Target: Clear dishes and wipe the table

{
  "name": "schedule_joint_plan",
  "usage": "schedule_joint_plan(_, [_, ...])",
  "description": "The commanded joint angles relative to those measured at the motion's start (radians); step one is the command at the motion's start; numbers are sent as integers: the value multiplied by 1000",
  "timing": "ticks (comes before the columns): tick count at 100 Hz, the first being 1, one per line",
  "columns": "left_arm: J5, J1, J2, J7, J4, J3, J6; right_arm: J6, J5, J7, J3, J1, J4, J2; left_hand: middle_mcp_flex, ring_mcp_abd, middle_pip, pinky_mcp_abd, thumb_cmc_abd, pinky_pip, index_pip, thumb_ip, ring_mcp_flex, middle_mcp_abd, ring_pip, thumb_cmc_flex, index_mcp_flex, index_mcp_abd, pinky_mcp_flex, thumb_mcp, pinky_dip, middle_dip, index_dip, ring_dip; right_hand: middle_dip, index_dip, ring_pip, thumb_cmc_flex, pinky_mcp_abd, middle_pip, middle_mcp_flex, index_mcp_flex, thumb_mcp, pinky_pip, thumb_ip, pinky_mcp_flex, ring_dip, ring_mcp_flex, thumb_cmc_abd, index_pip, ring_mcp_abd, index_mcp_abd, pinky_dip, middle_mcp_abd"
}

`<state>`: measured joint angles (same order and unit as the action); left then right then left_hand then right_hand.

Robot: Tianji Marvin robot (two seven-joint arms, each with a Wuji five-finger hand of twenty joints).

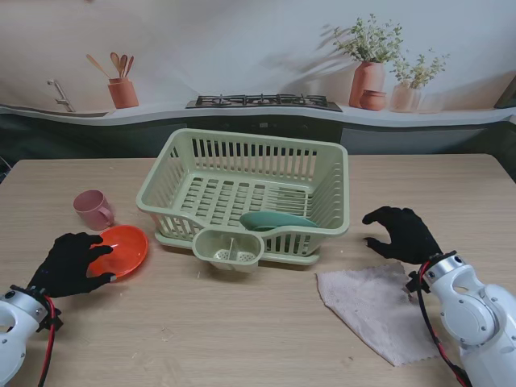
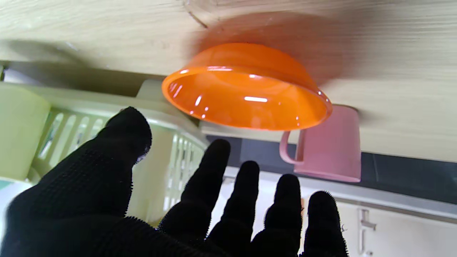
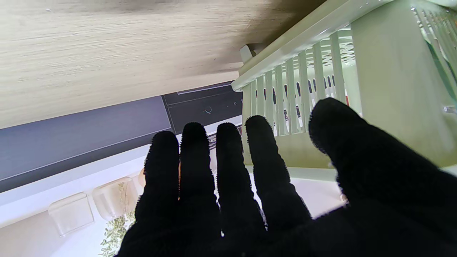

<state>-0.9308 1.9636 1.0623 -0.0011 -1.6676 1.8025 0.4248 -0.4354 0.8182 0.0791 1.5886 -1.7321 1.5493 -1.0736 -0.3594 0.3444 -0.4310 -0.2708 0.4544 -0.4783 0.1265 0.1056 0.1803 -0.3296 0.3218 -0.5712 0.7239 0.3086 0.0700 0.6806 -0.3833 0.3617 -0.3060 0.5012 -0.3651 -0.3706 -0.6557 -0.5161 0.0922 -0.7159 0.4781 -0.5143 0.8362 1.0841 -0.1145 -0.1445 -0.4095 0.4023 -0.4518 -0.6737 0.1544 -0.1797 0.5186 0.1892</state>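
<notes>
An orange bowl (image 1: pixel 122 249) sits on the wooden table left of the pale green dish rack (image 1: pixel 250 189). My left hand (image 1: pixel 71 264) rests at the bowl's near-left rim with its fingers spread, open. The left wrist view shows the bowl (image 2: pixel 246 96) just beyond my fingertips (image 2: pixel 217 150) with nothing held. A pink cup (image 1: pixel 93 208) stands just beyond the bowl and appears behind it as the cup (image 2: pixel 332 146). A teal dish (image 1: pixel 278 220) lies inside the rack. My right hand (image 1: pixel 401 234) hovers open at the far edge of a grey-pink cloth (image 1: pixel 375 302).
A small cutlery cup (image 1: pixel 229 250) hangs on the rack's front. The right wrist view shows the rack's slatted wall (image 3: pixel 385 89) close beside my right hand (image 3: pixel 267 200). A counter with a stove and plant pots runs behind the table's far edge.
</notes>
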Motion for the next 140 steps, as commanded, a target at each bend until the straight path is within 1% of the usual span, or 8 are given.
schedule_joint_plan(1, [-10,-14,-4,-26,15,-11,-15,0,5,-13,-3,-3,-1,0,54,-25,-1,33,23,73,-17,12,-36,32,-25,40,-41,10,16,37,-16,-28,9,-14,-3,10,-11,-15,-40,-18,-23,21,16,6,41,18,-4,-25,6,-10,-16,-1,11,-11])
schedule_joint_plan(9, [-6,-29,-7,-48,27,-28,-43,1,5,-13,-5,-2,-2,0,89,-35,2,49,23,130,-23,17,-62,39,-47,50,-62,8,20,32,-32,-30,12,-18,-3,11,-10,-15,-40,-18,-23,20,16,6,41,18,-4,-26,6,-10,-17,-2,12,-11])
schedule_joint_plan(24, [-1,-54,-14,-94,44,-61,-96,5,1,-14,-9,-1,-3,0,140,-55,4,75,22,278,-31,20,-101,52,-86,57,-96,6,5,22,-114,-36,15,-16,-3,11,-9,-14,-45,-18,-23,19,15,3,41,21,-4,-27,11,-10,-18,-1,12,-11])
schedule_joint_plan(81, [-44,-117,-25,-123,109,-133,-175,0,5,-5,-10,5,-13,-1,158,-70,7,107,6,315,-33,14,-113,62,-99,40,-109,6,1,34,-164,-39,14,0,-3,9,-10,-18,-39,-20,-13,8,16,2,42,20,-4,-23,10,-16,-16,0,17,-13])
schedule_joint_plan(105, [-44,-130,-28,-153,117,-154,-213,-6,4,0,-8,7,-17,-1,156,-51,-24,73,-25,286,-32,-5,-108,53,-34,-67,-103,20,-57,5,-228,-24,13,41,-3,10,-10,-13,-41,-19,-10,4,14,1,42,20,-4,-21,14,-17,-17,1,19,-13])
schedule_joint_plan(132, [-24,-134,-29,-184,114,-169,-250,-11,0,5,-6,7,-21,-2,105,24,-104,-9,-61,208,-8,-25,-52,0,136,-220,-46,43,-178,-18,-333,19,-6,76,-3,11,-9,-8,-40,-17,-8,2,12,-1,44,21,-3,-21,15,-15,-17,1,21,-13])
schedule_joint_plan(139, [-26,-133,-29,-179,114,-171,-252,-13,0,7,-5,8,-23,-3,69,50,-124,-30,-93,47,3,-33,-25,-16,196,-316,-15,45,-162,-65,-393,34,-20,78,-3,11,-9,-6,-41,-17,-8,2,11,-1,44,21,-3,-20,16,-15,-18,1,21,-13])
schedule_joint_plan(140, [-27,-133,-28,-178,114,-171,-252,-13,0,7,-5,8,-23,-3,63,54,-127,-31,-100,-15,5,-38,-20,-19,205,-335,-9,46,-147,-78,-370,36,-23,76,-3,11,-9,-6,-41,-17,-8,2,11,-1,44,21,-3,-20,16,-15,-18,1,21,-13])
